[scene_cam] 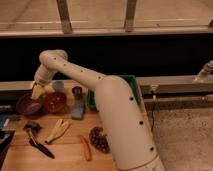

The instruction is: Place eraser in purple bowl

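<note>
Arm (100, 95): bent, reaching left across table (70, 152) | gripper (37, 91): fingers together, pointing down over purple bowl's back edge

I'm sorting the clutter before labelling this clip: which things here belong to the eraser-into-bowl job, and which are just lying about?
Job: purple bowl; gripper, shut, above the bowl's back edge. Eraser: can't pick it out.

Lying about: orange-red bowl, blue block, banana, red chili, grapes, green bin.
</note>
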Controlling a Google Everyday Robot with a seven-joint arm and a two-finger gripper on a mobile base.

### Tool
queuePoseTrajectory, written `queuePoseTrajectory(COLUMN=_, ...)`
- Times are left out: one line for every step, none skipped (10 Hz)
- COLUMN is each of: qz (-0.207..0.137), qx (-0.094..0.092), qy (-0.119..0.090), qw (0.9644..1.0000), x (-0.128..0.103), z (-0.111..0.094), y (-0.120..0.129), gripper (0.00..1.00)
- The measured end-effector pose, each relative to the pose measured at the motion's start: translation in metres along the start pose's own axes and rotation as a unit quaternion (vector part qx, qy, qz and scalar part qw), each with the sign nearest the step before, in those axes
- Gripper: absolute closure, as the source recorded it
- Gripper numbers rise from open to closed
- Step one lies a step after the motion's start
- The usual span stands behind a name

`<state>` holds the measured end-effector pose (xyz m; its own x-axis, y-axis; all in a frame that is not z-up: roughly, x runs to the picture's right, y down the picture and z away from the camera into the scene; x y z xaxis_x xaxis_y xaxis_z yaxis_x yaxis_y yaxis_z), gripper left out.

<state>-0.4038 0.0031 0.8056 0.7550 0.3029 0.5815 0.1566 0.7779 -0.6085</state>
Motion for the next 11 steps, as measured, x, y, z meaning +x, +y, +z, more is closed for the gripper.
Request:
queuePoseTrajectory(qz=-0.012, qx=-0.005, qy=-0.006, qw=0.9999, x=-0.009, z=0.002, y=0.004, gripper=1.00)
queuePoseTrajectory(qz=-0.020, qx=-0.009, qy=-0.011, qw=0.9997, x=-0.014, z=0.003, y=0.007, gripper=1.00)
queuePoseTrajectory(qz=-0.027, qx=-0.015, qy=-0.016, qw=0.9994, x=-0.019, z=0.005, y=0.009, gripper=1.00)
queuePoseTrajectory(qz=-0.036, qx=-0.023, qy=-0.021, qw=0.9989, x=-0.026, z=0.010, y=0.013, gripper=1.00)
queuePoseTrajectory(qz=-0.045, qx=-0.033, qy=-0.025, qw=0.9981, x=-0.035, z=0.019, y=0.017, gripper=1.00)
queuePoseTrajectory(qz=-0.050, qx=-0.039, qy=-0.033, qw=0.9975, x=-0.039, z=0.023, y=0.016, gripper=1.00)
queuePoseTrajectory(qz=-0.058, qx=-0.047, qy=-0.046, qw=0.9962, x=-0.045, z=0.033, y=0.011, gripper=1.00)
queuePoseTrajectory(qz=-0.065, qx=-0.056, qy=-0.055, qw=0.9948, x=-0.053, z=0.042, y=0.008, gripper=1.00)
queuePoseTrajectory(qz=-0.070, qx=-0.065, qy=-0.063, qw=0.9934, x=-0.059, z=0.052, y=0.007, gripper=1.00)
queuePoseTrajectory(qz=-0.072, qx=-0.070, qy=-0.066, qw=0.9928, x=-0.060, z=0.055, y=0.007, gripper=1.00)
queuePoseTrajectory(qz=-0.073, qx=-0.074, qy=-0.069, qw=0.9922, x=-0.059, z=0.058, y=0.006, gripper=1.00)
